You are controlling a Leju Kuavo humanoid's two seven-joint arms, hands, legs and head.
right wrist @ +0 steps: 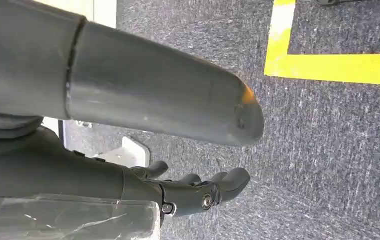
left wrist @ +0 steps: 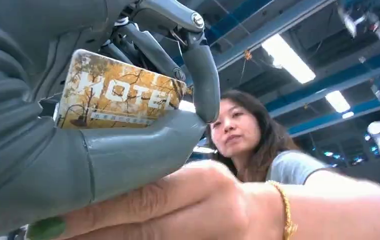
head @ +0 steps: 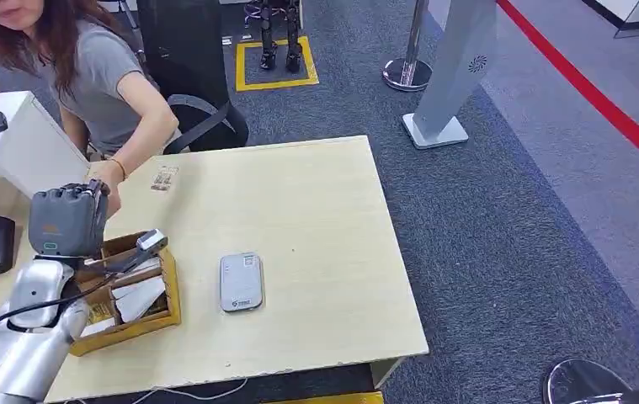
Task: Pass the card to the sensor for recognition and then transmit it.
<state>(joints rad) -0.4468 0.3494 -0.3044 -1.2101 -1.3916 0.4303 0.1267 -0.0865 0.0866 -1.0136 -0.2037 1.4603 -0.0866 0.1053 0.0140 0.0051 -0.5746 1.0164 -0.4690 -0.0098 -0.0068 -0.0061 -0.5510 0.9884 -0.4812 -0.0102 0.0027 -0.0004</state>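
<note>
Pale wooden desk (head: 299, 219) on grey carpet (head: 501, 210) with yellow floor lines. A grey sensor (head: 242, 281) lies beside a wooden box (head: 168, 295). Left hand (head: 67, 220) pinches the hotel card (left wrist: 120, 92) above the desk's far-left edge; a person's hand (left wrist: 198, 200) reaches under it. Right hand (right wrist: 198, 192) hangs over carpet, fingers loosely apart, holding nothing.

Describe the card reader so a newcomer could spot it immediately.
Start at the pale wooden table. Near its front edge, just right of the wooden box, lies the reader. It is a flat silver-grey slab with rounded corners, lying alone on bare tabletop, unlike the box's cluttered contents.
</note>
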